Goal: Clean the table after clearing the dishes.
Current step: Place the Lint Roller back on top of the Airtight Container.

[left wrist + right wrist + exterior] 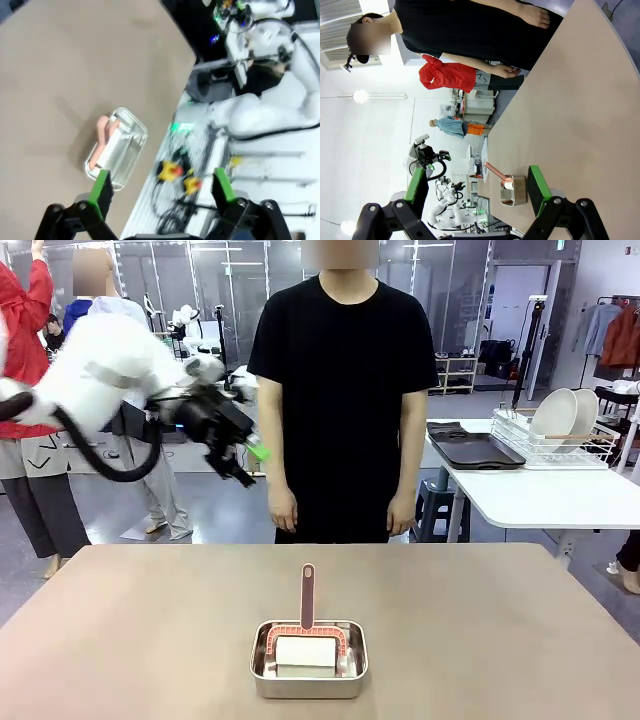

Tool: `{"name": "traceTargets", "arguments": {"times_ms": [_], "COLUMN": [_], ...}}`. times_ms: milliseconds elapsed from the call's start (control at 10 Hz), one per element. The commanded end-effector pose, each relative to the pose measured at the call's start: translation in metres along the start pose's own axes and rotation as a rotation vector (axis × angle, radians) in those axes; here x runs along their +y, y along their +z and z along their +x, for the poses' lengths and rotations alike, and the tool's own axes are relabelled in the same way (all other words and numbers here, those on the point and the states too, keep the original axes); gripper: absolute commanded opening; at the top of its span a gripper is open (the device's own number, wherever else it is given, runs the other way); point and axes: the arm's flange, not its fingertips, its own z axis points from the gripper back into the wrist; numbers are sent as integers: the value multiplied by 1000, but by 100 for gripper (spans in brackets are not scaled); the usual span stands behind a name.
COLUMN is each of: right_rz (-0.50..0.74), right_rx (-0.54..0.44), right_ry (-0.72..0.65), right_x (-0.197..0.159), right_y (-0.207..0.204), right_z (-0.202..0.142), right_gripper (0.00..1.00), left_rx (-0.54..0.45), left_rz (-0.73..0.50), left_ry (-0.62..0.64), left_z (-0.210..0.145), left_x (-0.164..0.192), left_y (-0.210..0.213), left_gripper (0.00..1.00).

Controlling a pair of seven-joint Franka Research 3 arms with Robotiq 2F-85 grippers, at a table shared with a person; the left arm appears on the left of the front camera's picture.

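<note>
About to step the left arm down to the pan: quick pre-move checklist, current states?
1. Left gripper open, nothing between the pads: ok.
2. Right gripper open and empty: ok.
3. Steel pan upright on the beige table, near the robot's edge: ok.
4. Pink brush handle reachable, pointing toward the person: ok.
5. Person's hands hanging at their sides, off the table: ok.
6. Dishes cleared; trays and plates on the white side table: ok.

Matt beige table (140,640); shiny steel pan (309,677).
</note>
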Motion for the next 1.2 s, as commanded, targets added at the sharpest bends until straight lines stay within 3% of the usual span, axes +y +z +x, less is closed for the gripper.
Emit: {"name": "traceTargets", "arguments": {"times_ms": [0, 100, 300, 500, 700, 900, 1100], "right_rz": [-5, -5, -5, -5, -5, -5, -5], "right_rx": [14, 14, 14, 14, 14, 14, 14], "right_ry": [6, 6, 6, 6, 6, 6, 6], "right_x": [2, 2, 2, 2, 2, 2, 2], "right_y": [3, 3, 3, 3, 3, 3, 3], "right_z": [-2, -2, -2, -2, -2, -2, -2], "right_gripper": [100, 100, 100, 100, 100, 100, 100], "left_rx": [-459, -613, -819, -890, -957, -952, -947], "left_rz": [2, -20, -53, -36, 47, 96, 130], "left_ry": [81, 103, 95, 4, 96, 176, 207], "left_z": [-100, -146, -236, -304, -367, -391, -387], "left_x": [10, 20, 39, 39, 45, 56, 68], "left_y": [40, 69, 111, 136, 167, 191, 203], "left_gripper": [100, 100, 100, 100, 100, 100, 100]}}
